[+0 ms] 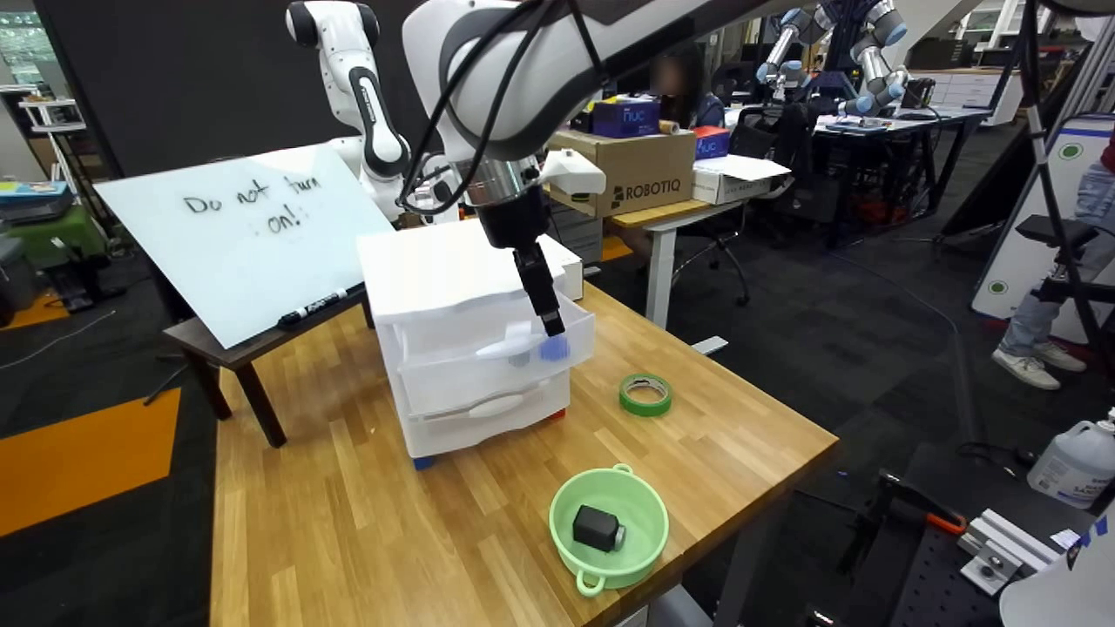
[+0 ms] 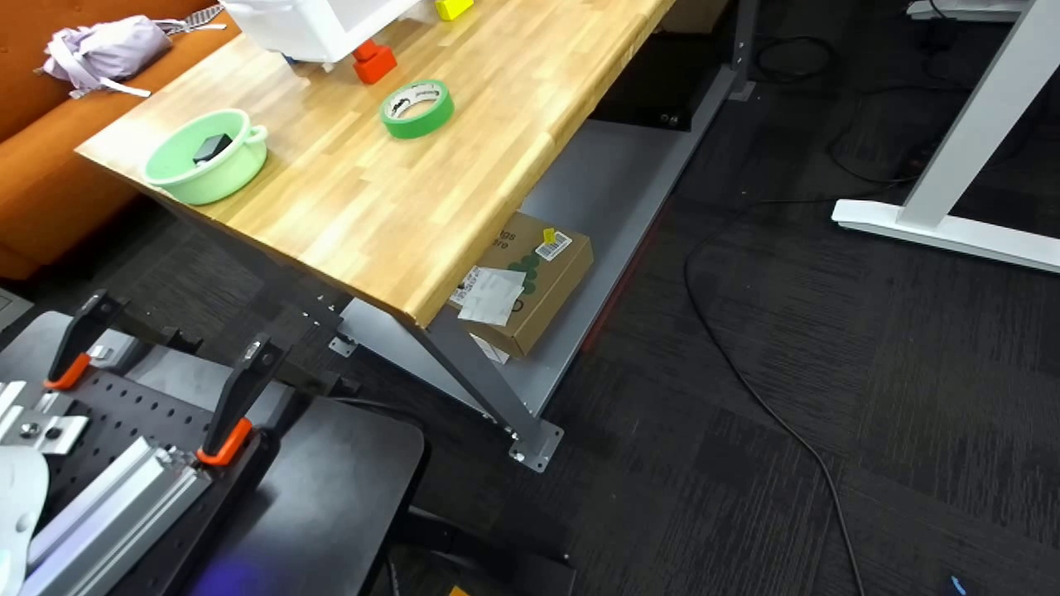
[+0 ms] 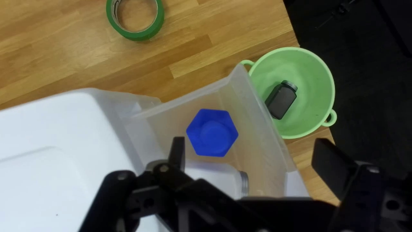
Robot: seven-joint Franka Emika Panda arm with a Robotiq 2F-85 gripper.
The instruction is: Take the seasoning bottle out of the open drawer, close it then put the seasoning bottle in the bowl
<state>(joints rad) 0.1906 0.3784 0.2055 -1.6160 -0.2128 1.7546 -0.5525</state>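
Observation:
Inside the pulled-out translucent drawer [image 1: 475,383] a white seasoning bottle [image 3: 215,175] with a grey cap lies on its side, partly covered by my gripper in the wrist view. My gripper [image 3: 249,143] stands open over the drawer [image 3: 265,158], nothing between its fingers. One finger [image 3: 177,149] shows above the drawer's inside, the other [image 3: 331,164] past its front wall. In an exterior view the gripper [image 1: 552,320] points down at the drawer. Near the table corner sits the lime-green bowl [image 1: 646,514], seen also in the wrist view as a bowl [image 3: 312,96].
A blue hexagonal object [image 3: 212,132] is beside the bottle. A small black bottle [image 3: 280,100] lies in the bowl. Green tape [image 1: 645,396] rests on the table. The white chest [image 1: 435,270] stands near a tilted whiteboard [image 1: 253,235]. Red blocks [image 2: 375,64] show by the chest.

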